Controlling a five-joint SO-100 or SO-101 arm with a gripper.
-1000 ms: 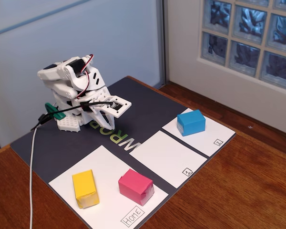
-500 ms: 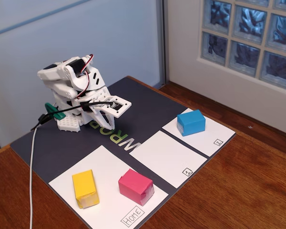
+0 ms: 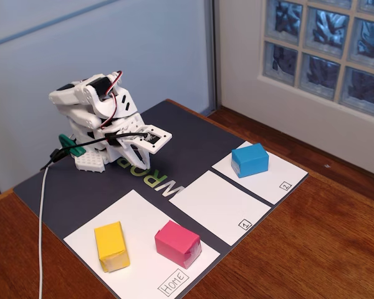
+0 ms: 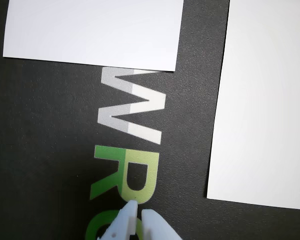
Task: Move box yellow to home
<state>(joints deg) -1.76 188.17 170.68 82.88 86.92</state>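
Your yellow box (image 3: 111,246) already sits on the home sheet (image 3: 137,212), toward its left side in the fixed view, with the pink box (image 3: 177,243) just beside it near the "Home" label. By the look of it the placing is done and you are at the parked stage. The arm is folded at the mat's (image 3: 193,140) far left corner, well apart from both boxes. Your end effector (image 4: 139,213) hangs empty over the printed letters, its fingertips together in the wrist view. The blue box (image 3: 249,160) stands on the sheet marked 2. I judge no further move is needed; if anything, check that the yellow box lies wholly inside the sheet's edges.
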